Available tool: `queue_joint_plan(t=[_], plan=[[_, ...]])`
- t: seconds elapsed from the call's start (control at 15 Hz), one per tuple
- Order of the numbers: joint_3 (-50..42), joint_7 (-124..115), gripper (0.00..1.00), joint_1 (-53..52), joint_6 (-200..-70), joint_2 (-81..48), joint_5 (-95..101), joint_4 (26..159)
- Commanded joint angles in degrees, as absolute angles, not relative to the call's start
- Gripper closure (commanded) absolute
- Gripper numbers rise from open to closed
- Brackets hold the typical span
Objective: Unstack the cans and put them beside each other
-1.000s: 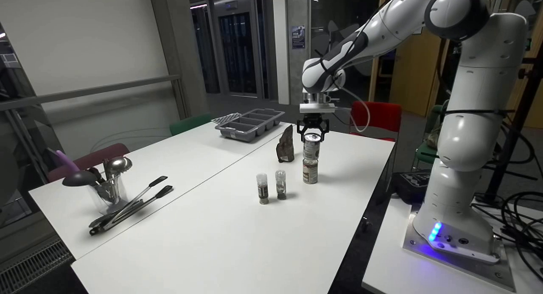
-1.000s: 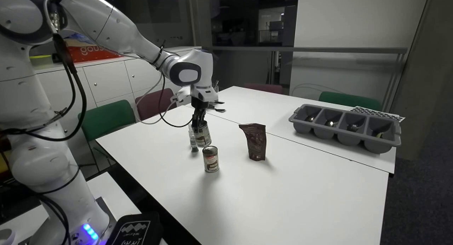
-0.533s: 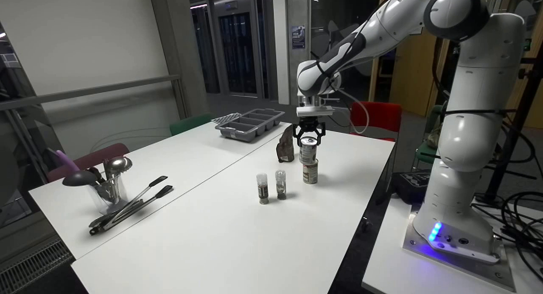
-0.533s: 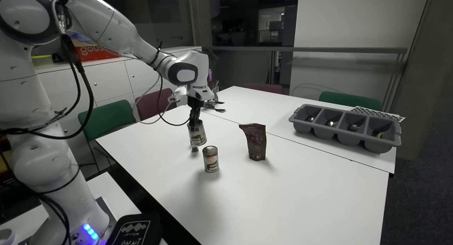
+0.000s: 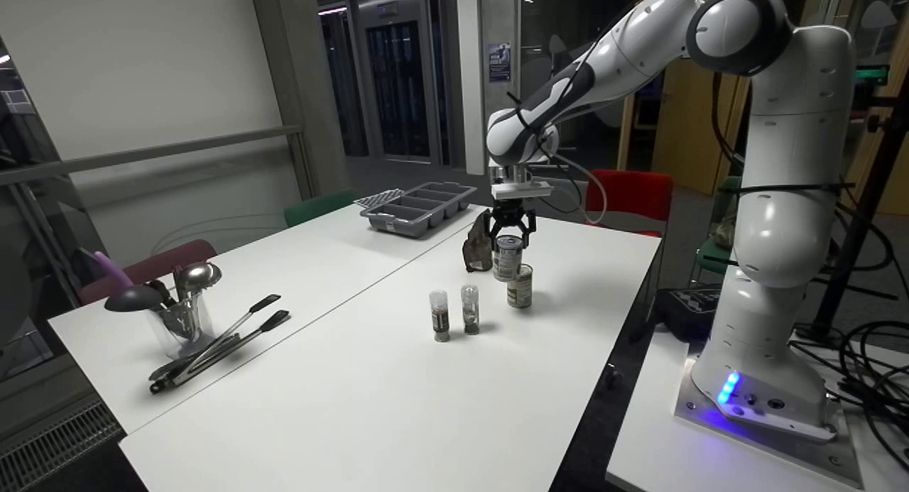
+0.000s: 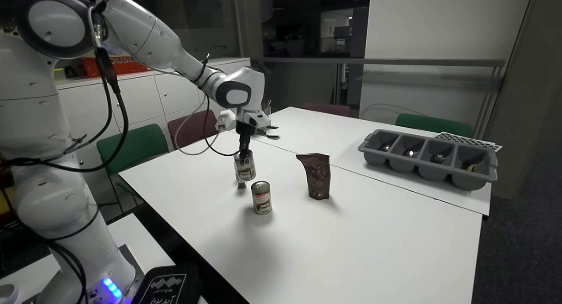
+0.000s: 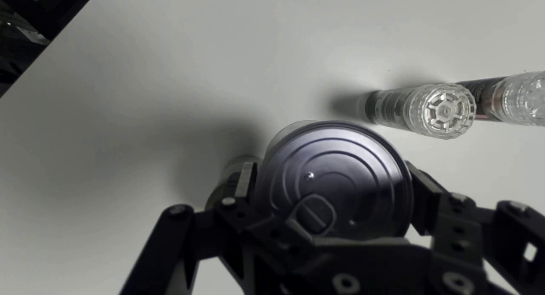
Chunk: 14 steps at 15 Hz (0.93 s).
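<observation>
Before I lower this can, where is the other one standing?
In an exterior view, the standing can is left of the brown pouch, lower in frame and right of the held can in the tool.

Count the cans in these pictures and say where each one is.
2: the held can, in the gripper above the table, and the standing can, upright on the table.

- the arm [image 5: 773, 219] rises from its base [image 5: 763, 392], bends at the elbow [image 5: 738, 28] and slopes down to the wrist [image 5: 510, 138]
- below it, the gripper [image 7: 332, 182] points down
- its fingers [image 7: 427, 190] stand apart, gripping from opposite sides
</observation>
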<state>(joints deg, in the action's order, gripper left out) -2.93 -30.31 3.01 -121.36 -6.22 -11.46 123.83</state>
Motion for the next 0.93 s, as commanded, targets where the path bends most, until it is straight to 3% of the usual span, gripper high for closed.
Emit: queue_joint_plan(t=[0.0,0.87], plan=[[-3.4,-23.7,0.43,3.8,-116.0,-10.3,-15.1,117.1],[-5.4,-26.0,0.43,4.0,-110.8,-20.9,-16.5,103.0]])
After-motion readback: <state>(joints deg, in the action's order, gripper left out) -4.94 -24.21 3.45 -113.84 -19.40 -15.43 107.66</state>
